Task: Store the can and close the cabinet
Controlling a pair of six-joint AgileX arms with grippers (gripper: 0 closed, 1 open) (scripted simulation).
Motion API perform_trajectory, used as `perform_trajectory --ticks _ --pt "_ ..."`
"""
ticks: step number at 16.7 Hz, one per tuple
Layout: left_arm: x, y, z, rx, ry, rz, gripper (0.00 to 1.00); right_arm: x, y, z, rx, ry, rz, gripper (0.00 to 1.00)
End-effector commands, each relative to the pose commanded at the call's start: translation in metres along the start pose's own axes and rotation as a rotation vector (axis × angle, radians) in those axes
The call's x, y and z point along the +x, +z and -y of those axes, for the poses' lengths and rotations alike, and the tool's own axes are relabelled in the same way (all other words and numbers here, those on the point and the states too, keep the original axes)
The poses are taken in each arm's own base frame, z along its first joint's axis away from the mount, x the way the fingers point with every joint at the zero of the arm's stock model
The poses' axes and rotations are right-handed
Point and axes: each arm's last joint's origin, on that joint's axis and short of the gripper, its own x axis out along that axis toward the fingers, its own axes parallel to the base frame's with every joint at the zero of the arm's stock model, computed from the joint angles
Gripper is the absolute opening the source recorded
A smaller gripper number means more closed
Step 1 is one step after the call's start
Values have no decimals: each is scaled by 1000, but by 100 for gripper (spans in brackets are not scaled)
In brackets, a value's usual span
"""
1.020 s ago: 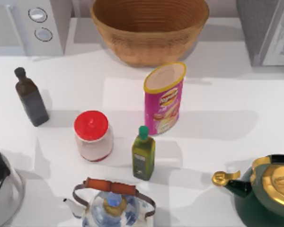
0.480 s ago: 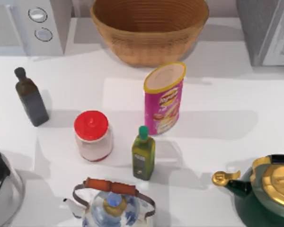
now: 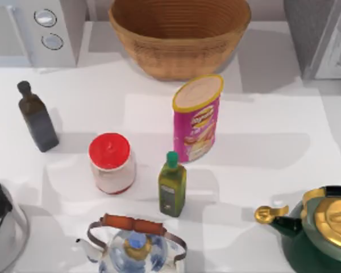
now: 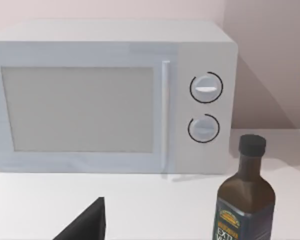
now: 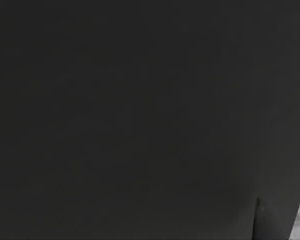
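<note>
The chip can (image 3: pixel 197 118), a pink tube with a yellow rim, stands upright near the middle of the white table (image 3: pixel 273 122), just in front of the wicker basket (image 3: pixel 179 34) at the far edge. The cabinet (image 3: pixel 321 37) sits at the far right corner of the table, well apart from the can.

To the near left of the can stands a jar with a red lid (image 3: pixel 111 163). An olive oil bottle with a green cap (image 3: pixel 172 185) stands just in front of the can, between it and the glass kettle (image 3: pixel 135 245) at the near edge. A dark green teapot with a gold lid (image 3: pixel 321 227) occupies the near right corner. A dark sauce bottle (image 3: pixel 37 118) stands upright toward the left side, in front of the white microwave (image 3: pixel 34 28) at the far left corner.

My left wrist view faces the microwave (image 4: pixel 112 97) with its door shut and two round dials, the dark sauce bottle (image 4: pixel 245 197) just in front of its right end. A dark wedge at the lower edge of this view may be part of my left gripper; I cannot tell how its jaws stand.

My right wrist view is dark. I cannot tell the state of my right jaws.
</note>
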Motion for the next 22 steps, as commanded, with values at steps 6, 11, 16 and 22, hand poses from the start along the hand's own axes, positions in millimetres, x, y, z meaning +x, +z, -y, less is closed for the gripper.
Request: perform_trajectory --ticks 6,11,16,22 --pt "0 0 0 0 0 0 100 -39 8 -59 15 5 55 100" --pt "0 0 0 0 0 0 100 -48 13 -50 12 -43 74 100" --pt "0 0 0 0 0 0 100 -25 13 -51 7 -44 64 100" --pt "0 0 0 0 0 0 100 2 16 -49 12 -43 74 100"
